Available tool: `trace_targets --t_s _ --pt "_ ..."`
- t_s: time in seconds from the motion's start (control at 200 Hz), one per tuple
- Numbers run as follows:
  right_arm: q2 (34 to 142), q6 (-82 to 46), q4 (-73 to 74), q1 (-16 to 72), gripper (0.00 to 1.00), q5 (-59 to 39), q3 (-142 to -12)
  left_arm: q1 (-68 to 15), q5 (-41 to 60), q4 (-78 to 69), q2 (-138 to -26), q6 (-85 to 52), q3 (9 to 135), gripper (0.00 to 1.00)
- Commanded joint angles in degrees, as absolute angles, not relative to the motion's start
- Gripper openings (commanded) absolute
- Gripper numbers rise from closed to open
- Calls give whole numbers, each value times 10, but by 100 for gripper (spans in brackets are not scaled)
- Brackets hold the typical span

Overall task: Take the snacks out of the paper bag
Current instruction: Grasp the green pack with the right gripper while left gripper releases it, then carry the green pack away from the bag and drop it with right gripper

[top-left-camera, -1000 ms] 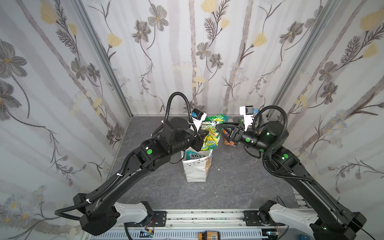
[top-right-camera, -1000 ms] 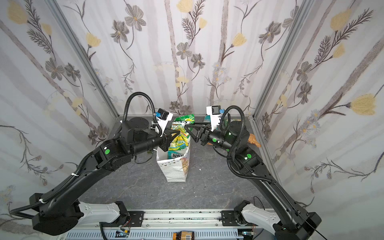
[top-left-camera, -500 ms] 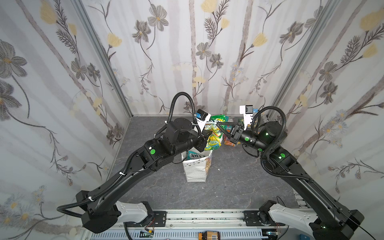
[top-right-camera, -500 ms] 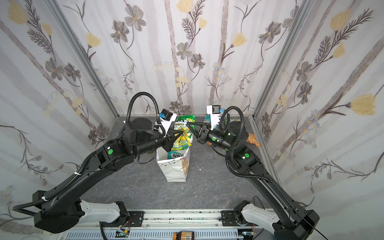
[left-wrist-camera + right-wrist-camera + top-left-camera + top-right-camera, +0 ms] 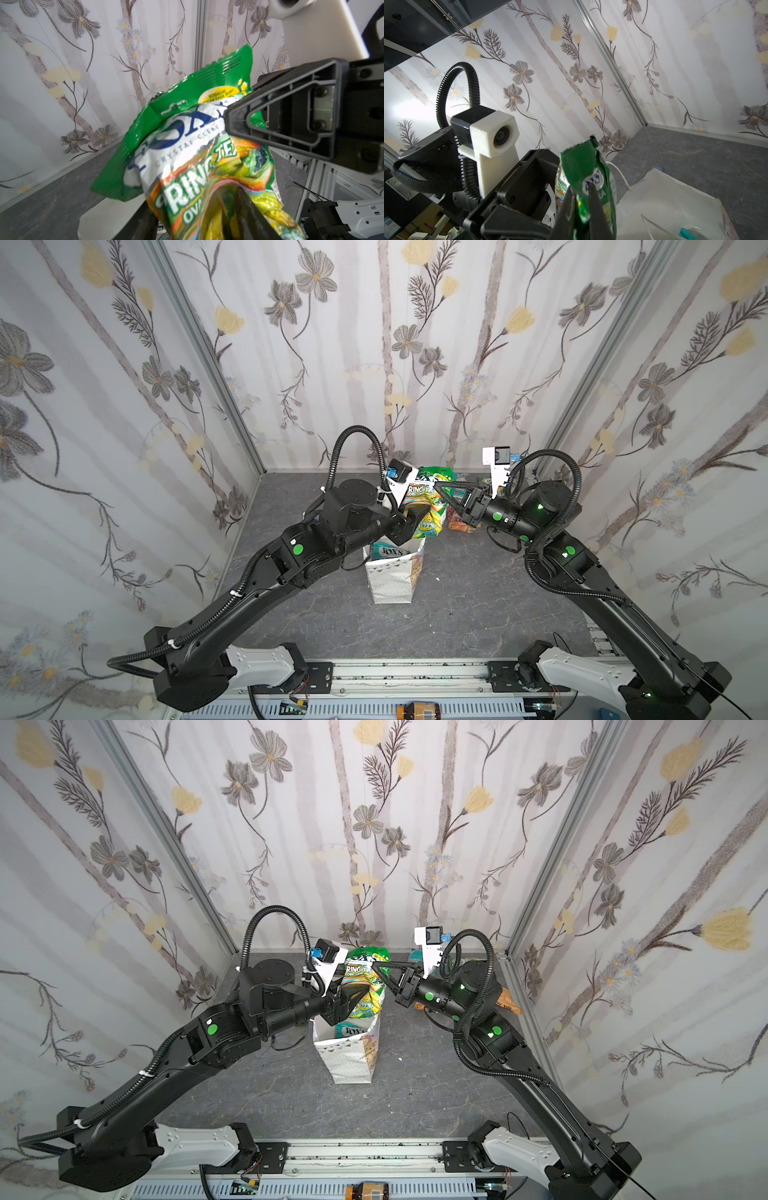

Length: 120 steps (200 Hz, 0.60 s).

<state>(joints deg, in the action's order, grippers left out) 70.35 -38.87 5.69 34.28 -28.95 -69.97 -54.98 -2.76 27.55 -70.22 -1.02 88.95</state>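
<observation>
A green snack packet [image 5: 424, 497] [image 5: 363, 982] [image 5: 187, 155] hangs over the mouth of the white paper bag [image 5: 392, 580] [image 5: 353, 1060] [image 5: 664, 197]. My right gripper [image 5: 438, 487] [image 5: 376, 965] [image 5: 580, 187] is shut on the packet's green top edge [image 5: 579, 166]. My left gripper [image 5: 409, 522] [image 5: 349, 998] [image 5: 194, 195] is open, its jaws standing apart on either side of the packet's lower half. A teal packet [image 5: 388, 551] [image 5: 353, 1029] lies inside the bag.
Behind the right arm, more packets lie on the grey floor: an orange-red one [image 5: 461, 524], a tan pouch [image 5: 505, 1000] and a teal one [image 5: 415, 957]. Floral walls close in the back and sides. A metal rail [image 5: 395, 672] runs along the front.
The right gripper has closed on the top of the green packet. The left gripper, shut on the packet before, has opened its jaws.
</observation>
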Motion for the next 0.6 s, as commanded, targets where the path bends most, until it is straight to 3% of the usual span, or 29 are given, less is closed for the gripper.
trace_targets --t_s 0.0,0.595 --pt "699 -383 93 336 0 -280 -712 -550 -33 254 -691 -4 882 66" --pt "687 -392 98 172 0 -310 -697 -562 -39 309 -634 -16 846 100"
